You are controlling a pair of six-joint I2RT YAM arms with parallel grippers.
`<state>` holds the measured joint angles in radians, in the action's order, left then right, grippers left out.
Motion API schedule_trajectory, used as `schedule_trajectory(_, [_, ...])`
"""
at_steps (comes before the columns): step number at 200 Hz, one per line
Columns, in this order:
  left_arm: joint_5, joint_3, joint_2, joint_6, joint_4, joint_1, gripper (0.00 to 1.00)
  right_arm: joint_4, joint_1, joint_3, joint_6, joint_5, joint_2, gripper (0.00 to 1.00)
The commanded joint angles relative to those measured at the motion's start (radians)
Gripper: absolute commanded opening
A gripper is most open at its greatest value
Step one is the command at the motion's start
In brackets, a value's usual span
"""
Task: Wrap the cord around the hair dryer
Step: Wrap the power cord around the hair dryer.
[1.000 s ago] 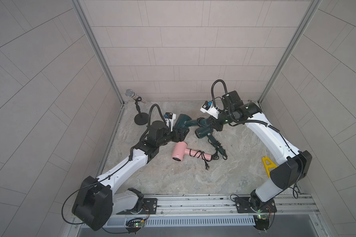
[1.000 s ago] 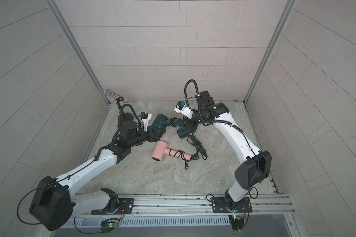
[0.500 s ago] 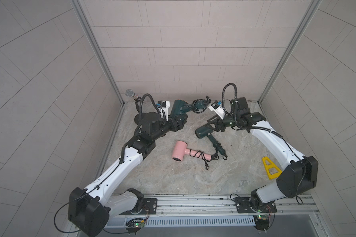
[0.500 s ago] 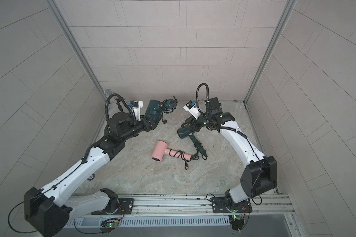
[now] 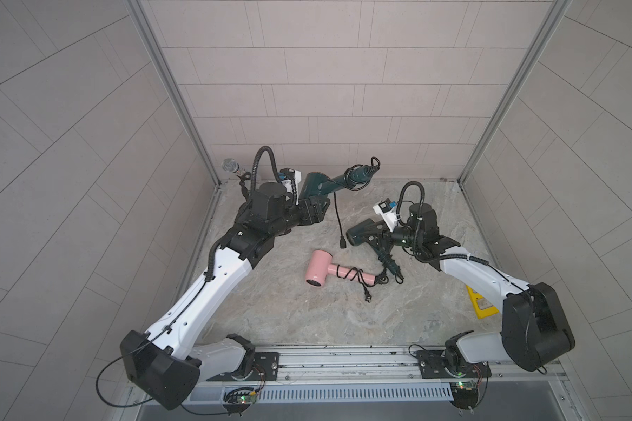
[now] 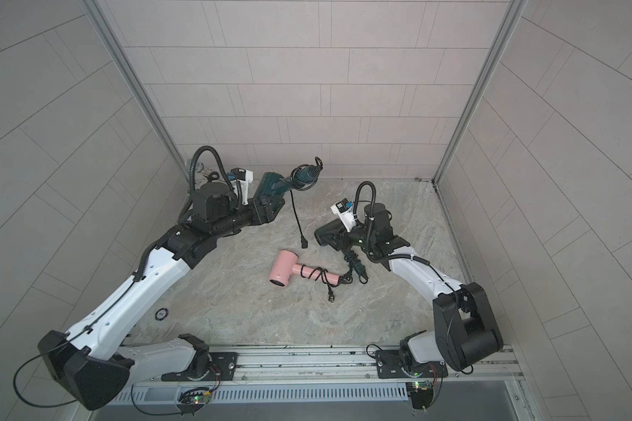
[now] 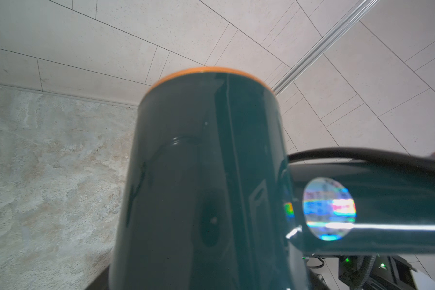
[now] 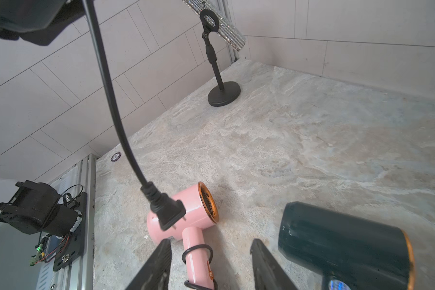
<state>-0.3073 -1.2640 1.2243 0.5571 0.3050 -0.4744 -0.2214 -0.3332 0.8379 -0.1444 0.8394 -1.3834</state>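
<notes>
Left gripper (image 5: pixel 318 206) was clamped on the barrel of the lifted green dryer (image 5: pixel 312 184), up off the table (image 5: pixel 307 320). Its fingers were hidden in the left wrist view; the barrel filled the frame. The handle pointed away from the fingers to the right, with a few loops bunched at its far end. The rest of the cord (image 5: pixel 338 218) hung straight down, plug (image 5: pixel 342 245) dangling in the air.

Right gripper (image 8: pixel 210 244) stood wide, nothing between its fingers (image 8: pixel 158 261). Second green dryer (image 8: pixel 342 248) lay on the table just outside one finger, not gripped; touching or not, couldn't tell. Second cord (image 5: pixel 389 262) was wound round its handle. Pink dryer (image 8: pixel 194 203) lay just past the fingertips, third cord (image 5: pixel 356 273) looped loosely round its handle, free end on the table. The dangling plug hung in front of the pink dryer in the right wrist view.

Count: 3 dryers (2 green, 1 pink), 3 cords.

Farther out: 1 microphone (image 5: pixel 230 167) on 1 stand (image 8: pixel 222 95), back corner behind the left gripper. 1 yellow piece (image 5: pixel 484 310) lay by the right arm.
</notes>
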Motion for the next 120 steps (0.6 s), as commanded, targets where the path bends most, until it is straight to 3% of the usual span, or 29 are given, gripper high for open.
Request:
schedule_trajectory(1, [-0.030,-0.071,0.005,-0.010,0.008,-0.001,0.00,-0.267,-0.042,-0.040,-0.093,-0.063,0.029,0.53])
schedule_trajectory(61, [-0.037,-0.128,0.012,-0.022,0.084,-0.001,0.00,-0.381,-0.126,-0.094,-0.123,-0.191,0.025,0.58])
schedule_trajectory(120, [-0.037,-0.135,0.007,0.002,0.086,-0.003,0.00,-0.396,-0.251,-0.114,-0.053,-0.517,0.017,0.60])
